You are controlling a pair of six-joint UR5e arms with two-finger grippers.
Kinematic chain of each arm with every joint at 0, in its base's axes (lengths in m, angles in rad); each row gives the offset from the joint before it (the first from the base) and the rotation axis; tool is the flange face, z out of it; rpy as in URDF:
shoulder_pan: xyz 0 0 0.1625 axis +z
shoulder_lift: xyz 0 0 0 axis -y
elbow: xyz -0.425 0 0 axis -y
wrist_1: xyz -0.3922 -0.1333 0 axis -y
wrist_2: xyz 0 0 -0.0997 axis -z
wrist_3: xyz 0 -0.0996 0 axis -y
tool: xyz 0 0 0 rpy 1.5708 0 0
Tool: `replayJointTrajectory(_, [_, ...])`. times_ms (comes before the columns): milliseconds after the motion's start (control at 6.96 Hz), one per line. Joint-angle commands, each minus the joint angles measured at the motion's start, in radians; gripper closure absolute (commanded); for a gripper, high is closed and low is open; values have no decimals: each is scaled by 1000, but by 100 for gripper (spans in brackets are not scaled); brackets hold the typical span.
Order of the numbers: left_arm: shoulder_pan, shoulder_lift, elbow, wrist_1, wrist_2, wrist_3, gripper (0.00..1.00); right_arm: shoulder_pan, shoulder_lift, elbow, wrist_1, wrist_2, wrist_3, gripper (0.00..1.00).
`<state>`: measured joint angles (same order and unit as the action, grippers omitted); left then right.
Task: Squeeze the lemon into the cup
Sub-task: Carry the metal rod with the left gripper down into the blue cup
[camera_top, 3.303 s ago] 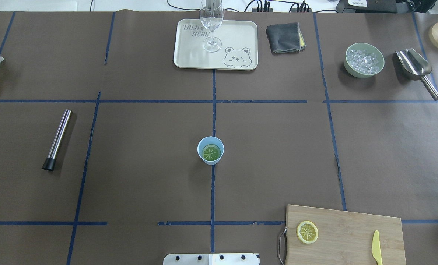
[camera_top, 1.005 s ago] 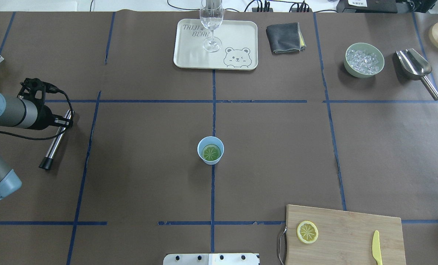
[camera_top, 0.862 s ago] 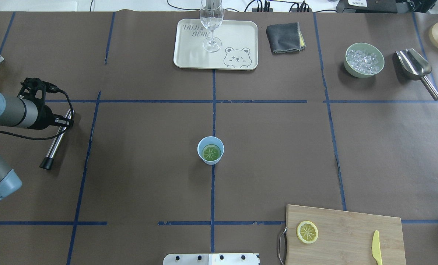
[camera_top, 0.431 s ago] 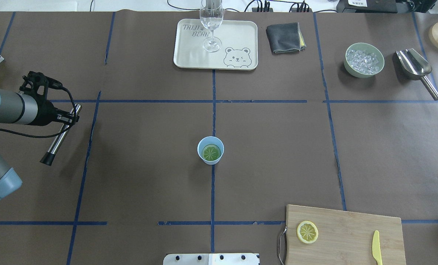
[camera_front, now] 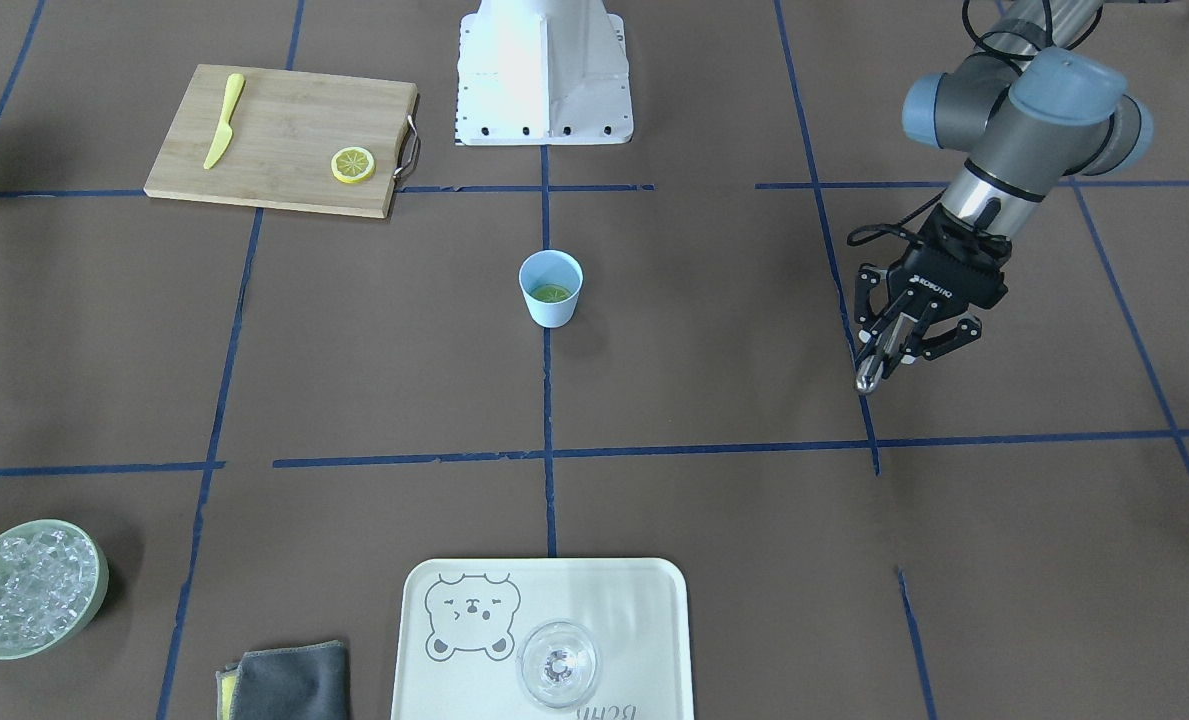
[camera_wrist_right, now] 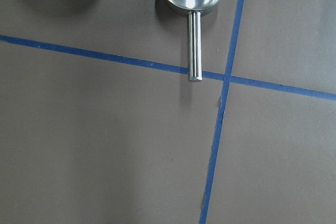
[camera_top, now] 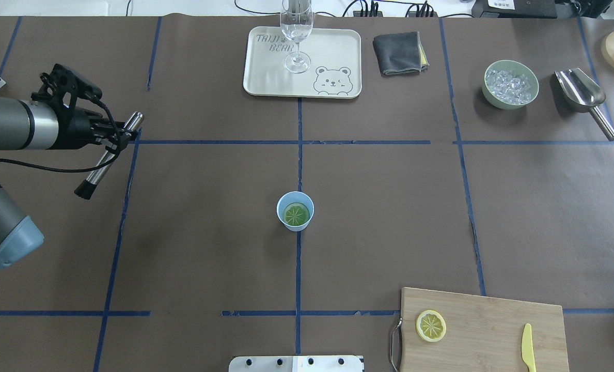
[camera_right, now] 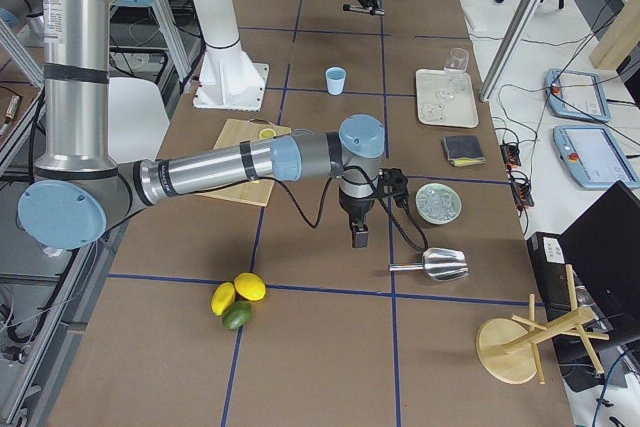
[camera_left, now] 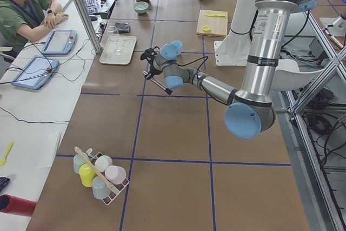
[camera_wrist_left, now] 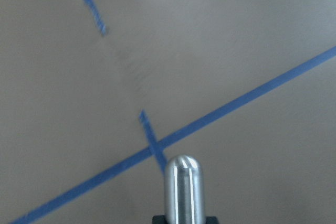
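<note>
Above table (camera_top: 389, 206), left jaws clamped, muddler (camera_top: 100, 173) slanted

The worktop (camera_top: 208, 248) carries one thin round yellow lemon slice (camera_top: 431, 325) (camera_top: 296, 214). One each: small pale-blue plastic cup (camera_top: 280, 205), bamboo cutting board (camera_top: 492, 320), yellow plastic knife (camera_top: 528, 349), clear stemmed glass (camera_top: 296, 31), cream bear-printed tray (camera_top: 270, 72), folded grey cloth (camera_top: 397, 51), green bowl of ice (camera_top: 510, 106), steel scoop (camera_top: 580, 90), black-tipped steel rod (camera_top: 99, 174). Two whole yellow lemons (camera_right: 250, 287), one green lime (camera_right: 236, 316).
</note>
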<state>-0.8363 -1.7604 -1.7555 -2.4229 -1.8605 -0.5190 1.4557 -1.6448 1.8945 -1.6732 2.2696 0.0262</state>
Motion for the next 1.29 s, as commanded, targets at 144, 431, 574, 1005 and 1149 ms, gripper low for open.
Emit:
replayJointTrajectory(144, [6,-62,1,-303,187,-91,100,0,-3,-2,0,-1,0,0])
replayJointTrajectory(431, [79,-158,7,-436,185,-110,100,8,-3,-2,0,-1,3,0])
replayJointTrajectory(574, [176,-213,54,-558,195,-114,100,11,-3,0,1,-2,8,0])
replayJointTrajectory(1005, [382,-335,224,-736,541,-60,100,20,-4,-2,0,-5,9,0])
replayJointTrajectory(1149, [444,-355,272,-808,629,-55,100,20,-4,-3,0,-7,9,0])
